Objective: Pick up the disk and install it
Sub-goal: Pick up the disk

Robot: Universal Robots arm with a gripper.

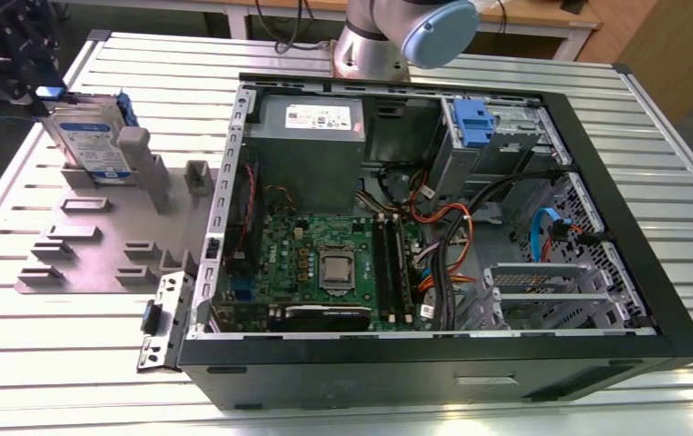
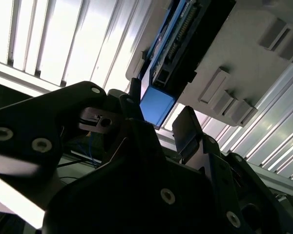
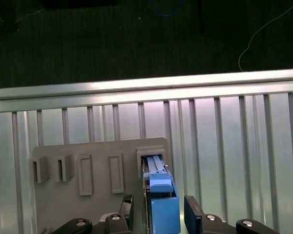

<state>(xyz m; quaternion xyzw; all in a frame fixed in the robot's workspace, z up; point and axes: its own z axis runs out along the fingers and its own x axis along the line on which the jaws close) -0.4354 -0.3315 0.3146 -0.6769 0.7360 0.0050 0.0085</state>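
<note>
Gripper is hanging released over the disk. In both wrist views its two black fingers are standing apart, one on each flat side of the disk's blue carrier end, with a thin gap showing beside one of them.

The disk is standing upright on its edge in a slot of the grey holder plate. Its white-and-blue label is facing the exterior camera, and its blue bracket is showing along the far edge.

In the exterior view, gripper and disk are sitting at ten o'clock of the scene. They are well apart from the open computer case, which is occupying the centre and three o'clock. The holder plate is lying flat on the slatted metal table, just beside the case's nine o'clock wall.

Inside the case, the grey power supply is sitting at twelve o'clock, the green motherboard at six o'clock, and a blue drive bracket at one o'clock. The arm's base is rising from the table beyond the case, at twelve o'clock.
</note>
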